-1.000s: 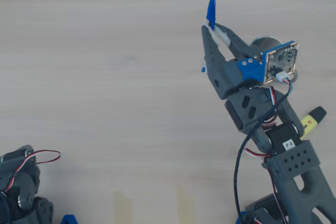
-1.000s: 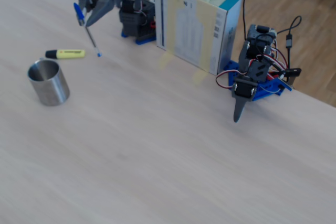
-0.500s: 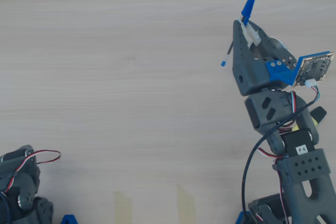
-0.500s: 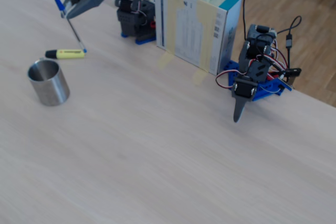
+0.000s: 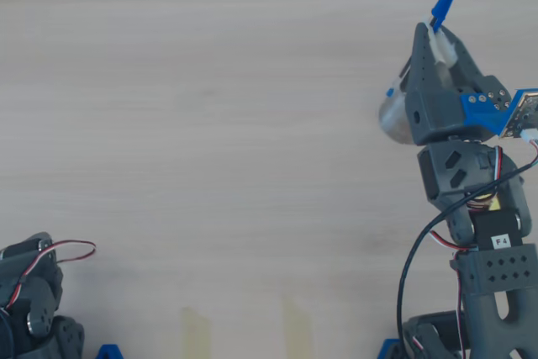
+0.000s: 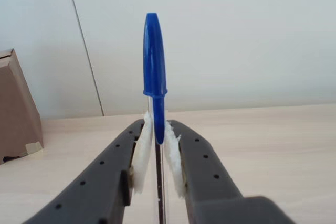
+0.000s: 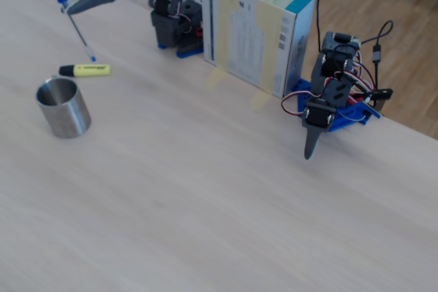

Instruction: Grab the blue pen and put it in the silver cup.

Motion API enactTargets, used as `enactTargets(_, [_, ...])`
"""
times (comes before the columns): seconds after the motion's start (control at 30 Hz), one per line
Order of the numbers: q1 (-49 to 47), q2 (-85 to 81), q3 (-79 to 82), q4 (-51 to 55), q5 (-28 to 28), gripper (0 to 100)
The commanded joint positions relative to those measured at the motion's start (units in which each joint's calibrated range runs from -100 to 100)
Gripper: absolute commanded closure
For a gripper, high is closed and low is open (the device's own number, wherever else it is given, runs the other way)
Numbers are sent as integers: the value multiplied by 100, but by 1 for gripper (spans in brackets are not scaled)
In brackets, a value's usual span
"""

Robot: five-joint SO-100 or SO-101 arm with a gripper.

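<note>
While clamped cap-up between the white-padded dark jaws of the gripper (image 6: 157, 179), the thin blue-capped clear pen (image 6: 155, 77) hangs above the table near the shiny steel cup (image 7: 63, 107). Step: carry. Next, probably: centre pen tip over cup rim, lower, let go; yellow highlighter (image 7: 85, 70) lies nearby.

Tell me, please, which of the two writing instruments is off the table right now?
The thin blue-capped ballpoint pen: it hangs tilted in the hand, cap uppermost. The thick yellow highlighter with the black cap lies flat on the table.
</note>
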Motion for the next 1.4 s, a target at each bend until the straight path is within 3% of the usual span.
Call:
enactTargets(0.0, [139, -208, -115, -92, -27, 98])
enactTargets(0.17, [261, -241, -115, -92, -282, 98])
enactTargets(0.33, [322, -208, -34, -589, -282, 98])
enactTargets(1.13, [680, 407, -142, -666, -266, 98])
enactTargets(1.37, [811, 840, -188, -1207, -251, 98])
